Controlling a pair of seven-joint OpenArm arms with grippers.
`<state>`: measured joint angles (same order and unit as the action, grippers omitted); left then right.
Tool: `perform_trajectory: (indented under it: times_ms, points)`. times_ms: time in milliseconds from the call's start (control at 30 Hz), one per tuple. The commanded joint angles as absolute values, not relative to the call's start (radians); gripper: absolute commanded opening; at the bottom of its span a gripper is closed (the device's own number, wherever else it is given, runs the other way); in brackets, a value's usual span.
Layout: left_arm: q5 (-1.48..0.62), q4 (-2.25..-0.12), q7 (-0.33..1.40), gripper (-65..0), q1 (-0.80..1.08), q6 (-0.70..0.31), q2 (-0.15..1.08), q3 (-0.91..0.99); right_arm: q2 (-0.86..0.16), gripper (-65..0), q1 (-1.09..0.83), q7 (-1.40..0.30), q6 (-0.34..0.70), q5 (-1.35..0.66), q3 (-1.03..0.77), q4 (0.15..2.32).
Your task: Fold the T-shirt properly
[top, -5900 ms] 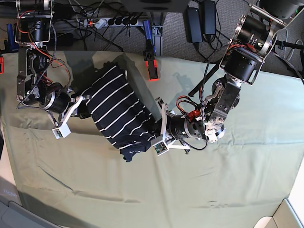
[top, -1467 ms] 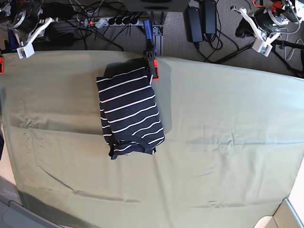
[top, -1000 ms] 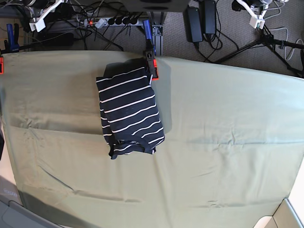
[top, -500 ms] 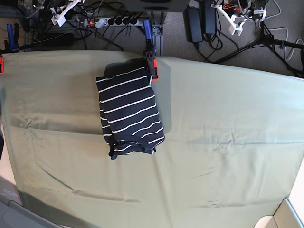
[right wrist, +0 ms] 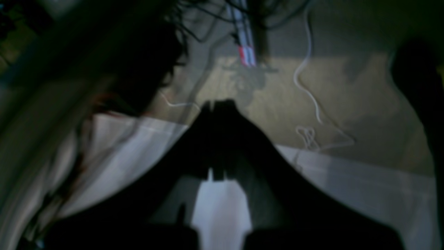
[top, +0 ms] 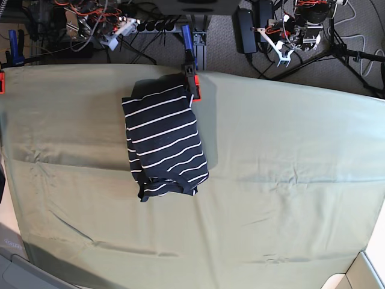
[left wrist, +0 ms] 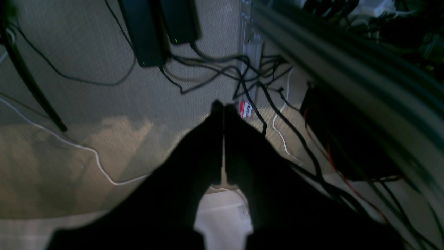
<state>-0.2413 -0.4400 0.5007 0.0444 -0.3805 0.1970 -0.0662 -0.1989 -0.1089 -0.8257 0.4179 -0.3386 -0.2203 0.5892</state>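
Observation:
The T-shirt (top: 163,141) lies folded into a compact dark rectangle with thin white stripes, left of the table's middle, its far corner by the back edge. Nothing touches it. Both arms are drawn back beyond the table's far edge. My left gripper (top: 280,55) hangs over the floor at the upper right, and in the left wrist view its dark fingers meet, left gripper (left wrist: 220,106) shut and empty. My right gripper (top: 115,37) sits at the upper left among cables; the blurred right wrist view shows the right gripper (right wrist: 216,103) shut on nothing.
A pale green cloth (top: 271,198) covers the whole table, lightly creased. A red and blue clamp (top: 191,75) grips the back edge beside the shirt. Behind the table lie a power strip (top: 150,26), power bricks (top: 246,27), cables and a stand leg (top: 355,55).
Both arms have swung inward along the far side behind the table, the left one lower over the floor. The folded shirt has not moved.

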Motion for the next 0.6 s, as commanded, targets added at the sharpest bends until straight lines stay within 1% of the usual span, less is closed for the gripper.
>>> perform_trajectory:
  times_ms: [0, 167, 367, 567]
  points:
    - [-0.243, -0.444, 0.504, -64.1, 0.033, -0.381, 0.197, -0.066, -0.204, -65.0, -0.093, -0.829, 0.342, -0.331, -0.222, 0.595]
    - [-0.243, -0.445, 0.484, -64.1, 0.014, -0.381, 0.199, -0.066, -0.179, -65.0, -0.047, -0.821, 0.335, -0.279, -0.222, 0.597]
    - [-0.281, -0.446, 0.473, -64.1, 0.015, -0.381, 0.202, -0.066, -0.179, -65.0, -0.037, -0.903, 0.336, -0.272, -0.222, 0.604]
    - [-0.281, -0.446, 0.445, -64.1, 0.014, -0.381, 0.202, -0.066, -0.179, -65.0, -0.041, -0.885, 0.336, -0.273, -0.222, 0.604]
